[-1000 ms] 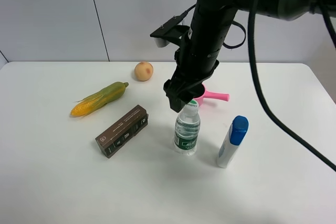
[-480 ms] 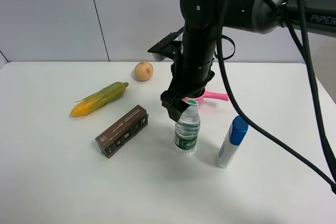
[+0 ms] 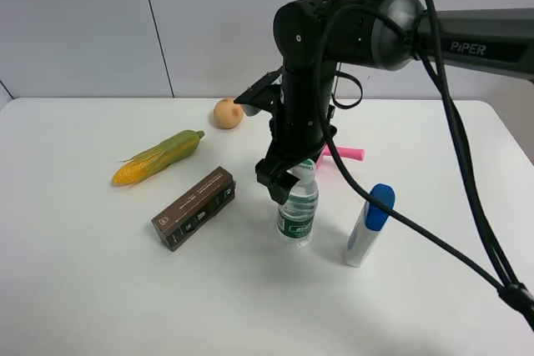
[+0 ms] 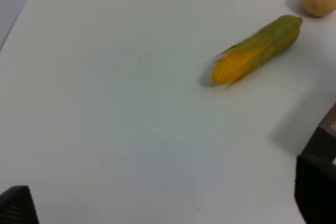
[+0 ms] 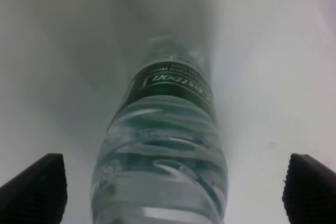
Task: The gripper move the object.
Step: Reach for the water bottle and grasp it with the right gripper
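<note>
Right wrist view is showing the right gripper (image 5: 169, 190) straddling the water bottle (image 5: 165, 145), jaws gaping either side, likely ready for closing. The bottle is standing mid-table, brown box (image 3: 193, 208) at its nine o'clock, blue-capped bottle (image 3: 370, 224) at three. The left gripper (image 4: 165, 203) is also holding its jaws apart.

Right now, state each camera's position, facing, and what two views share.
Exterior high: above, facing down at the white table; black right gripper around the small clear plastic bottle.
Left wrist: faces the yellow corn cob; dark fingertips at edges.
Right wrist: looks down the bottle between open fingers.
Exterior and right wrist share the bottle.
</note>
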`<act>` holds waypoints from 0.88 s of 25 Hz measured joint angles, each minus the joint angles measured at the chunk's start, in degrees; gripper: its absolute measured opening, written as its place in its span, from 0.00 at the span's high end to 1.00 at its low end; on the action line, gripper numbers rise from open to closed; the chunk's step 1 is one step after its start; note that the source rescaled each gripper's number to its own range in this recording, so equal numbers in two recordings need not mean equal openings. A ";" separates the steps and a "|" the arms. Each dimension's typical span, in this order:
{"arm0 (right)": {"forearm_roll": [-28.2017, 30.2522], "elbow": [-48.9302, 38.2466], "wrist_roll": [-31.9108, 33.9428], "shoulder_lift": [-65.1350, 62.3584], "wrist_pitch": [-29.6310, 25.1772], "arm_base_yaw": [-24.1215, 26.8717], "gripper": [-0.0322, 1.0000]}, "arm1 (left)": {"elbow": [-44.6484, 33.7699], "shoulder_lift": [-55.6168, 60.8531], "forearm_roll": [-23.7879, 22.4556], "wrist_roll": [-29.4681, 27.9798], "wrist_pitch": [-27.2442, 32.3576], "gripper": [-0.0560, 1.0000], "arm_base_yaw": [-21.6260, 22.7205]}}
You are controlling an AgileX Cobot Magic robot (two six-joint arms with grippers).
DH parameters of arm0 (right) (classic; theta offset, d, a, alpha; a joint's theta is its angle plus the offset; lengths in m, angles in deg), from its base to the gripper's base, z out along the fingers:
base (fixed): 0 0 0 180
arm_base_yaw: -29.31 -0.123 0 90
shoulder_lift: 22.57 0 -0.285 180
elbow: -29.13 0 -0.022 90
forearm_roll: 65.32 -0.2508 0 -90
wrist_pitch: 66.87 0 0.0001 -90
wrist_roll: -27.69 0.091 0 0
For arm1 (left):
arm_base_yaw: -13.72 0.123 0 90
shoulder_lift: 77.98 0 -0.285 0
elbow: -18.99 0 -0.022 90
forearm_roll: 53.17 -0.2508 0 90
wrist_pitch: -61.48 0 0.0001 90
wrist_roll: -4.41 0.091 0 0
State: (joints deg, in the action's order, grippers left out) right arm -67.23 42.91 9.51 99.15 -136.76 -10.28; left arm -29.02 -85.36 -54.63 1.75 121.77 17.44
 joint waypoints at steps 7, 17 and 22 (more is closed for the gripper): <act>-0.43 0.00 0.05 0.22 0.00 0.00 0.25 | 0.00 0.00 0.00 0.00 0.00 0.00 0.00; -0.43 0.00 3.06 0.52 0.00 0.00 0.25 | 0.00 0.00 0.00 0.00 0.00 0.00 0.00; -2.05 0.00 3.45 2.22 0.00 -0.19 0.25 | 0.00 0.00 0.00 0.00 0.00 0.00 0.00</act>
State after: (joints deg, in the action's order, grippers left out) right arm -69.28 42.91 12.96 101.37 -136.76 -10.47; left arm -29.02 -85.36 -54.63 1.75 121.77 17.44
